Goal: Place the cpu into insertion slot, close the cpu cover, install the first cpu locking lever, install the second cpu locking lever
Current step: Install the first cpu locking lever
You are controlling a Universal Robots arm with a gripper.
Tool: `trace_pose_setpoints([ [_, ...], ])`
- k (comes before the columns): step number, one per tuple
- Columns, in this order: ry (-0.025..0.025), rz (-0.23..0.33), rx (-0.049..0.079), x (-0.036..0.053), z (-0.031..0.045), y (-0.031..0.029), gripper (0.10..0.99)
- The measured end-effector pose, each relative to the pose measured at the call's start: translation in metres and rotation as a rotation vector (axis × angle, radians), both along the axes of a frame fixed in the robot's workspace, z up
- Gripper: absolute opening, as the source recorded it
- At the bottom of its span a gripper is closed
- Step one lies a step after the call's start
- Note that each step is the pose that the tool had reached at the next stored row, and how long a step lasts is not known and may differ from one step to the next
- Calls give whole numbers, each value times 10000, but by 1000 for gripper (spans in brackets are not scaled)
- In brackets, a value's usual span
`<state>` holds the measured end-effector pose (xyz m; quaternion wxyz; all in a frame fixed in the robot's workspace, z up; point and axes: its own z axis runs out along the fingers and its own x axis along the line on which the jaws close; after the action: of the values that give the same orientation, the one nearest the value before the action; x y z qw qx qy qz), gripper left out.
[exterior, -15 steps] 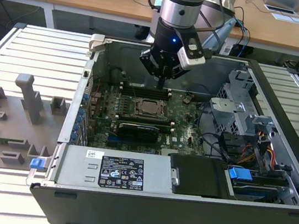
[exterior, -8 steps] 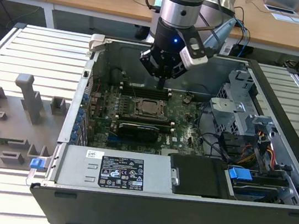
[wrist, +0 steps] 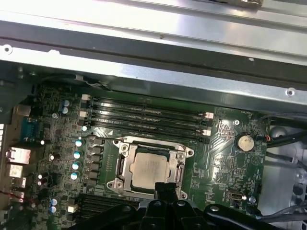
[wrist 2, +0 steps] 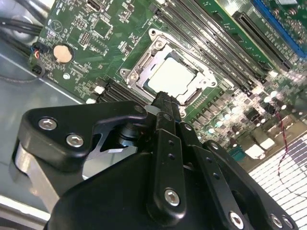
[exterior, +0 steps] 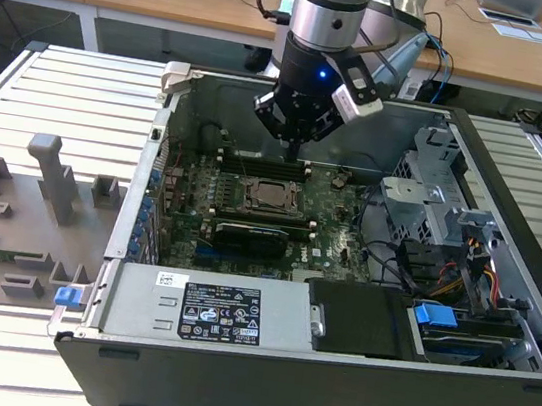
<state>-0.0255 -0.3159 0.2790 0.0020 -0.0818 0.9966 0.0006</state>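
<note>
The cpu [exterior: 272, 195] lies flat in the insertion slot [exterior: 272, 210] on the green board inside the open computer case. Its silver-grey top shows in both wrist views [wrist 2: 172, 76] [wrist: 148, 167]. The cpu cover [wrist: 125, 165] [wrist 2: 139, 72] lies down around the chip as a shiny metal frame. A thin metal lever [wrist: 103, 139] runs along one side of the socket. My gripper [exterior: 293, 151] [wrist 2: 165, 103] [wrist: 166, 188] hangs shut and holding nothing, a little above the board at the socket's far edge, over the long black memory slots [exterior: 261, 164].
A grey power supply box [exterior: 215, 311] fills the case's near side. A metal drive cage [exterior: 432, 206] and coloured cables [exterior: 462, 280] sit at the exterior view's right. The case walls [exterior: 158, 147] ring the board. A grey fixture plate [exterior: 29, 199] lies outside at the left.
</note>
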Motion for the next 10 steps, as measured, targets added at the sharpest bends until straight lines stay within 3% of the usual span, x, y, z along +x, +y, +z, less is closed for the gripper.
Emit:
trace_pose_setpoints([
  [3,-1,416,1,0,0,0,106],
  [7,0,430,0,1,0,0,106],
  [10,0,-58,-1,1,-3,0,106],
])
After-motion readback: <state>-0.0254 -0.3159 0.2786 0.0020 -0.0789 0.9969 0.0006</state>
